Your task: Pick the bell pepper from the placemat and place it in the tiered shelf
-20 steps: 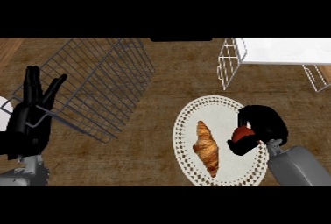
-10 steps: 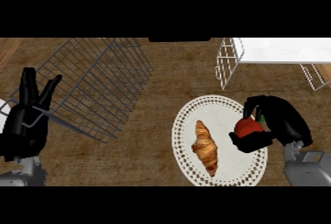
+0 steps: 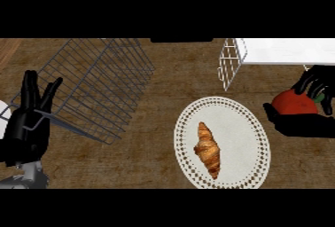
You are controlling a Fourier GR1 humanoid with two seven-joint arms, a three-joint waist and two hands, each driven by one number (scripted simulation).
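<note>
With the right hand [image 3: 307, 111] curled round the bell pepper [image 3: 296, 102] near the counter's right edge, carry it level to what seems the white tiered shelf [image 3: 232, 62] at the far edge.

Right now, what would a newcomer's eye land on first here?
The red bell pepper at the right edge, with the right hand and its fingers curled round it, off the placemat. Next the croissant lying alone on that white placemat, centre-right. The left hand rests open at the left edge, beside the wire rack.
</note>
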